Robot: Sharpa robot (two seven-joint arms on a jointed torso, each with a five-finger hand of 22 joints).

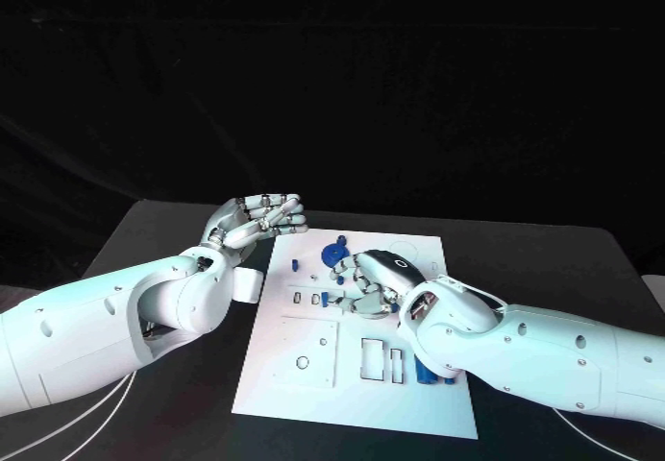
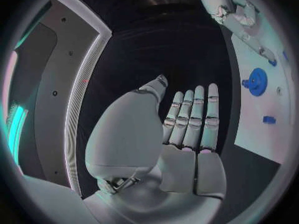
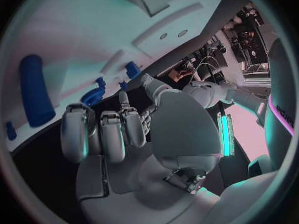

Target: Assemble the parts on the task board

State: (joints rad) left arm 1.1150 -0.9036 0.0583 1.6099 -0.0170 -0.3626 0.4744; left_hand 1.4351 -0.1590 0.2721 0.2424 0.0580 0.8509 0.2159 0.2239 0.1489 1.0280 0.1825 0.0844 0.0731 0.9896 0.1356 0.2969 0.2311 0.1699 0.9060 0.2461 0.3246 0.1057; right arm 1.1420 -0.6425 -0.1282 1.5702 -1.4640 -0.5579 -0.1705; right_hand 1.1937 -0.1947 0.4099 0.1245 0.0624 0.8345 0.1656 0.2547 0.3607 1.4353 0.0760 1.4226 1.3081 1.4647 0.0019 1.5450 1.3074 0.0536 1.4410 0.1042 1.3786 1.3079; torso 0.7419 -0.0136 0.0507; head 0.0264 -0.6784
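Note:
The white task board point(image 1: 363, 401) lies in the middle of the table. A round blue part point(image 1: 334, 254) stands near its far edge, also seen from the left wrist point(image 2: 256, 79). My right hand point(image 1: 374, 279) hovers low over the board's middle, fingers bent down toward small blue pieces point(image 1: 316, 300), with nothing in its palm point(image 3: 124, 149). A long blue part point(image 3: 34, 89) and a curved blue piece point(image 3: 93, 94) lie beyond its fingers. My left hand point(image 1: 263, 219) is raised off the board's far left corner, fingers straight and side by side, empty point(image 2: 190, 119).
Several blue parts point(image 1: 430, 373) stand by the rectangular slots point(image 1: 376, 357) at the board's near right. A square plate with a round hole point(image 1: 305, 353) sits at the near left. Black table point(image 1: 166, 240) surrounds the board on all sides.

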